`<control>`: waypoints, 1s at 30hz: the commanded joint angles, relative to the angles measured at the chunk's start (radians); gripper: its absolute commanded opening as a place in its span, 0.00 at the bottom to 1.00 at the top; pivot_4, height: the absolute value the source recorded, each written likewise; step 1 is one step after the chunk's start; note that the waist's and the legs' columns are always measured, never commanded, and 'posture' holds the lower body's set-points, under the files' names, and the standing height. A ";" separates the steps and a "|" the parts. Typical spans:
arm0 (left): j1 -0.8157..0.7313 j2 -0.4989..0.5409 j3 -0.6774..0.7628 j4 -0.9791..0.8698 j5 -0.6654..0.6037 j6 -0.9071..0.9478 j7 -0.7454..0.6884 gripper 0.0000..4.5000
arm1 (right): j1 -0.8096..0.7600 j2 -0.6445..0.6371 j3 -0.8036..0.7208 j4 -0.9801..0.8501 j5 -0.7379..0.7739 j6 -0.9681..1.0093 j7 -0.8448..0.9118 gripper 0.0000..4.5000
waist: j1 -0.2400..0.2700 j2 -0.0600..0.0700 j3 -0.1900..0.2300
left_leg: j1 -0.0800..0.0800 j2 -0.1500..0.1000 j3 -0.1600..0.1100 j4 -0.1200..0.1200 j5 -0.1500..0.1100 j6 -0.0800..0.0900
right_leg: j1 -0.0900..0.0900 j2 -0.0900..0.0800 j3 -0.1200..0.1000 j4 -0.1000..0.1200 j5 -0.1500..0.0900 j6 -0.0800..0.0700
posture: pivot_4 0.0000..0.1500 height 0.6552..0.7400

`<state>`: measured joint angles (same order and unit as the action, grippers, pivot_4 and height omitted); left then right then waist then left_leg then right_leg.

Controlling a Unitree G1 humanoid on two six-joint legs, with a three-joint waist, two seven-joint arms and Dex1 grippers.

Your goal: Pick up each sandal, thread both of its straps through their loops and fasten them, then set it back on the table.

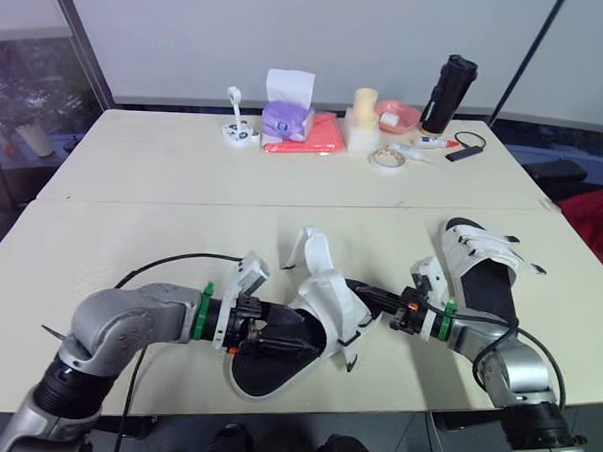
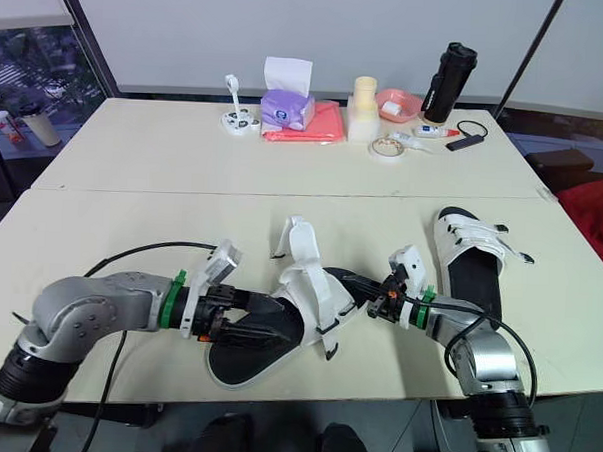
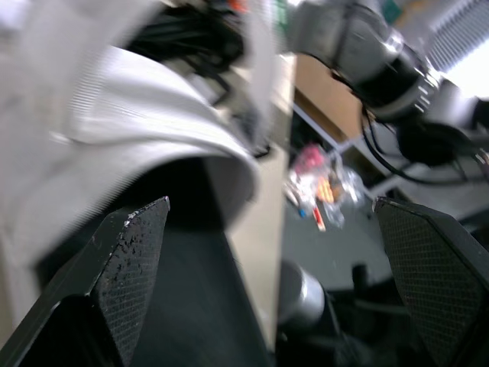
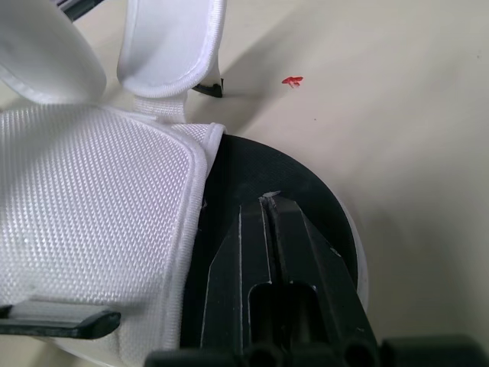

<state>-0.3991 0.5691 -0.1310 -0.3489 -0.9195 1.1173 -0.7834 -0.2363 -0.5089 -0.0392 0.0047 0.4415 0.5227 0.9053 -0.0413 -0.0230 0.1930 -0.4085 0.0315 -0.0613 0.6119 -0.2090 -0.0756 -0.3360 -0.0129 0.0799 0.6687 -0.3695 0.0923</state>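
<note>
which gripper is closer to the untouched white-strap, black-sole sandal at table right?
Right. The right gripper is just left of that white-strapped black-soled sandal; the left gripper is farther left, beyond the other sandal between them.

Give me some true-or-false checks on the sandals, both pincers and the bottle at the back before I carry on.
1. Two white sandals are on the table. True: the near sandal lies between the arms, and the second sandal lies apart from it.
2. The right pincer is spread wide. False: its fingers are shut together over the near sandal's black footbed.
3. The left pincer is open. True.
4. The second sandal lies on the robot's left. False: it is on the right, beside the right arm.
5. The black bottle stands upright near the far edge. True.
</note>
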 commanded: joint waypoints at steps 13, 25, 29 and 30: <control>-0.069 -0.125 0.050 0.163 0.100 -0.094 0.056 0.01 | 0.150 -0.148 -0.071 -0.256 0.172 0.243 0.026 0.00 | 0.025 0.002 0.001 | -0.003 -0.002 0.000 -0.003 -0.001 0.001 | -0.003 -0.001 0.000 -0.003 0.000 0.001 | 1.00 1.00; -0.116 -0.112 0.040 0.225 0.160 -0.147 -0.041 0.15 | 0.164 -0.151 -0.097 -0.277 0.216 0.246 0.019 0.00 | 0.025 0.003 0.003 | -0.004 -0.002 0.001 -0.002 -0.001 0.001 | -0.003 0.000 0.000 -0.003 0.000 0.001 | 1.00 1.00; -0.092 -0.098 0.061 0.188 0.155 -0.134 -0.022 0.56 | 0.164 -0.155 -0.100 -0.269 0.214 0.229 0.025 0.00 | 0.025 0.003 0.003 | -0.004 -0.002 0.001 -0.002 -0.001 0.001 | -0.003 0.000 0.000 -0.003 0.000 0.001 | 1.00 1.00; -0.084 -0.088 0.074 0.175 0.156 -0.132 -0.014 0.66 | 0.162 -0.155 -0.098 -0.268 0.214 0.225 0.028 0.00 | 0.024 0.003 0.003 | -0.004 -0.002 0.001 -0.002 -0.001 0.001 | -0.003 0.000 0.000 -0.003 0.000 0.001 | 1.00 1.00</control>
<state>-0.4911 0.4639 -0.0981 -0.1267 -0.7512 0.9818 -0.8027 -0.0674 -0.6519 -0.1108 -0.2528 0.6465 0.7660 0.9272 -0.0168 -0.0202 0.1959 -0.4123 0.0300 -0.0607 0.6097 -0.2098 -0.0743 -0.3394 -0.0134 0.0796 0.6658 -0.3694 0.0929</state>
